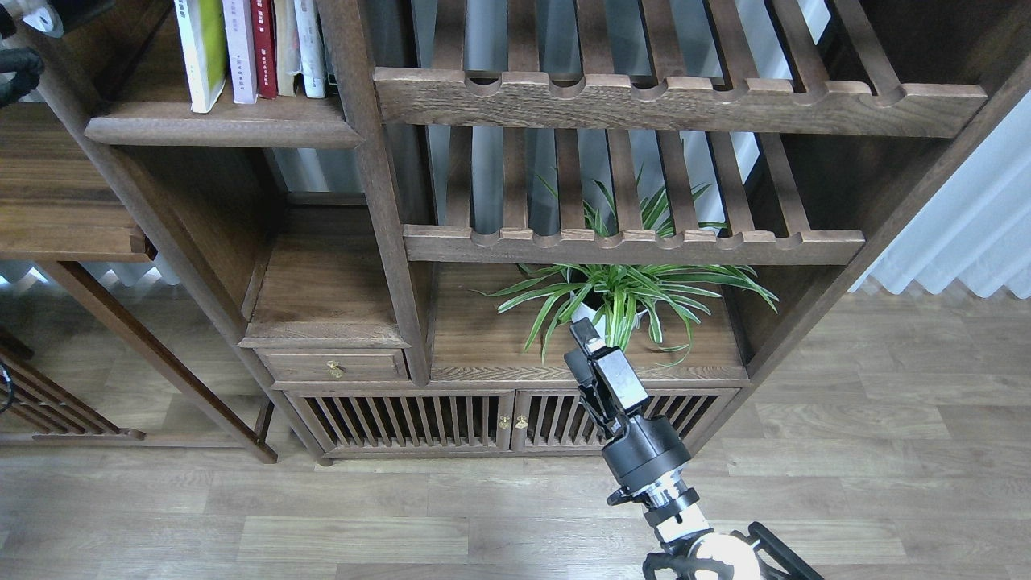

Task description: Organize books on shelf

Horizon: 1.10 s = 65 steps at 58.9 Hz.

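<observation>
The right claw [581, 342] hangs low before the bookcase, over the front edge of the bottom ledge just ahead of the potted plant [616, 294]; seen end-on, its fingers cannot be told apart, so how far it is open cannot be told, and nothing shows in its grip; at the upper left edge of the view a dark part, apparently the left claw [18, 71], is barely in view, its state also impossible to tell. The books [229, 48] stand upright in a row on the shelf [217, 129] at the bookcase's upper left: yellow-green at the left end, then pale lavender, then dark red, with a cream and a white-spined book to their right, near the upright post. The task looks close to done. The risk from here, as a judgement: the right arm rising could brush the plant's leaves or knock the slatted rack [628, 246] above; a careless nudge on the left could tip the end book, which has no support on its left.
</observation>
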Each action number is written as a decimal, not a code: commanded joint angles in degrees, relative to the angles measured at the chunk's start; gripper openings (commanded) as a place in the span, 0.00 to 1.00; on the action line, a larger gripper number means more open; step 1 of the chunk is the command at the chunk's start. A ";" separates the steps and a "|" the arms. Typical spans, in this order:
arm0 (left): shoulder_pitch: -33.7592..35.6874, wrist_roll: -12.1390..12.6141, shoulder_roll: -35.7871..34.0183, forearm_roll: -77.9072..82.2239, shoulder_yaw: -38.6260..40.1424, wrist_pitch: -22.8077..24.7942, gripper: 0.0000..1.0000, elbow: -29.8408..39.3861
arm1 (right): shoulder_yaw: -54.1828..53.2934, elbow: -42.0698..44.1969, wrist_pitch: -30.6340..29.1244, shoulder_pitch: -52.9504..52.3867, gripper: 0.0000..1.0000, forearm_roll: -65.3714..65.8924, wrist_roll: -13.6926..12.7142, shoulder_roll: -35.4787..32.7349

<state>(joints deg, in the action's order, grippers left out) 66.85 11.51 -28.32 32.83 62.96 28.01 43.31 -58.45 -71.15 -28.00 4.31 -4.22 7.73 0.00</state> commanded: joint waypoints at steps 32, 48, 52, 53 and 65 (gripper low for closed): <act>-18.24 1.68 -3.50 -15.43 6.64 -0.01 0.59 17.68 | 0.00 -0.05 0.00 0.88 0.98 0.00 0.09 0.00; -25.28 1.76 -5.78 -17.18 12.44 -0.01 0.59 24.01 | -0.17 -0.66 0.00 0.96 0.98 0.00 0.09 0.00; -27.91 1.76 -6.75 -19.81 13.67 -0.01 0.59 26.21 | -0.17 -0.84 0.00 1.23 0.98 0.00 0.09 0.00; -28.35 1.76 -6.84 -20.26 13.76 -0.01 0.59 26.48 | -0.17 -0.84 0.00 1.23 0.98 0.00 0.09 0.00; -39.41 1.68 -6.49 -27.73 13.77 -0.01 0.56 33.15 | -0.09 -1.54 0.00 1.40 0.98 0.00 0.09 0.00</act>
<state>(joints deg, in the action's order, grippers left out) 34.33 13.26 -35.34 8.82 76.89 28.00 72.83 -58.61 -72.16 -28.00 5.60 -4.22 7.82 0.00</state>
